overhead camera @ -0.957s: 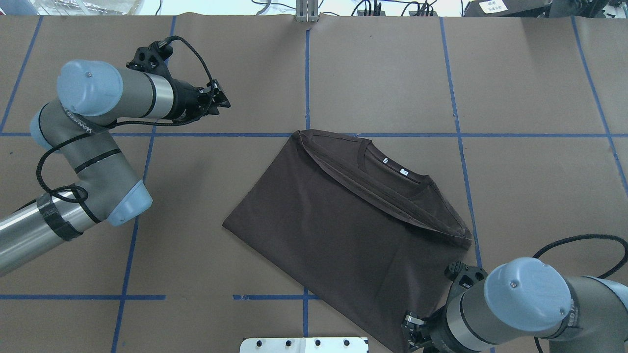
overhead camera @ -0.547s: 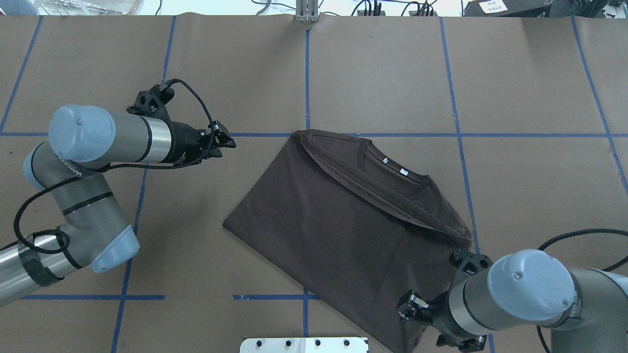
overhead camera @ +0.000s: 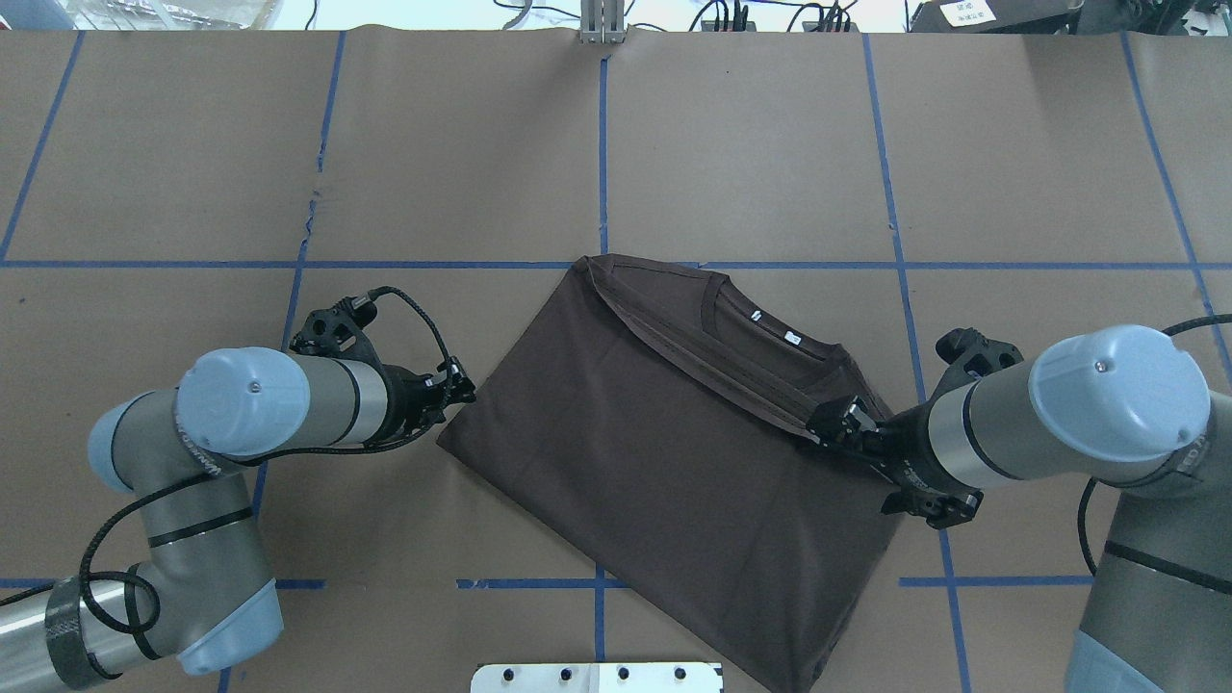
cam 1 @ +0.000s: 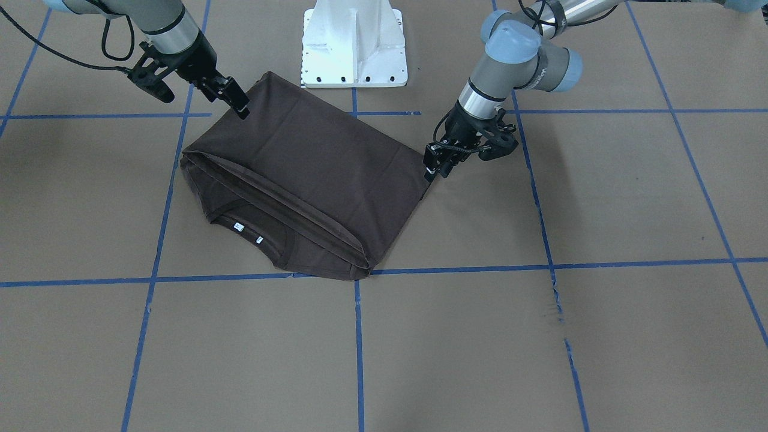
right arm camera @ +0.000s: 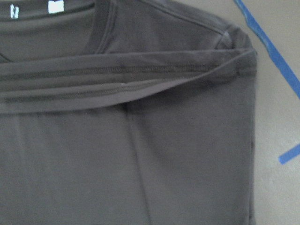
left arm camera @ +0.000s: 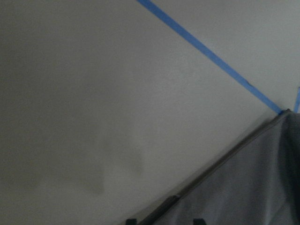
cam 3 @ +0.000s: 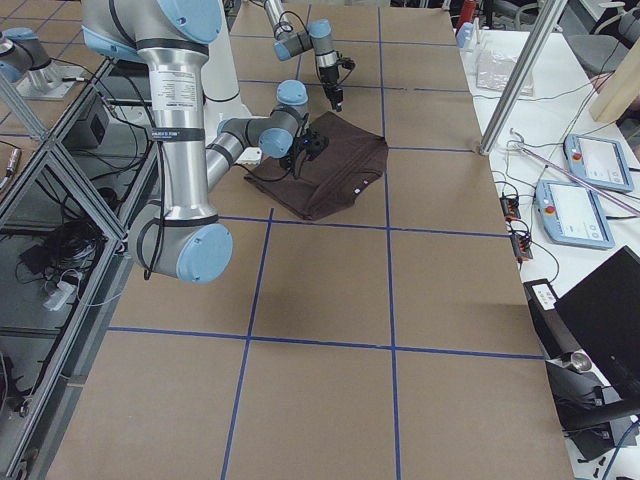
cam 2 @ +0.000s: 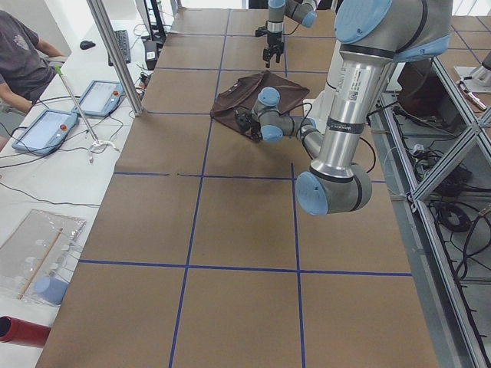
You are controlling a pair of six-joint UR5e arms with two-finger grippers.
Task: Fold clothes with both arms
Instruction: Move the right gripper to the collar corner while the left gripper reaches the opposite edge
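- The T-shirt (overhead camera: 654, 443) lies flat on the worktop (overhead camera: 770, 144), near the middle and skewed to the blue grid. It is already folded once, and the doubled hem runs just short of the collar (overhead camera: 717, 289), so the white neck labels (overhead camera: 791, 338) are still uncovered.
- A second ago my left gripper (overhead camera: 468, 392) hung well apart from the cloth on the far left. It has since swung down and in, and now sits just beside the shirt's left corner.
- The left wrist view shows two dark fingertips spread apart with the shirt's edge running between them. I take the left gripper to be open and holding nothing.
- My right gripper (overhead camera: 839, 423) was down at the hem corner nearest my base. It has travelled along the right side and now hangs over that edge, near the folded shoulder.
- The right gripper's fingers are spread. The right wrist view shows cloth and some taped worktop, and the top view shows the fingers apart. It does not seem to be lifting any fabric.
- The shirt itself has not shifted, and its outline and creases match.
- My judgement is that both arms have finished repositioning to opposite sides. The next step is to pinch both sides and carry a second fold across, with the left fingers catching both layers at their corner.
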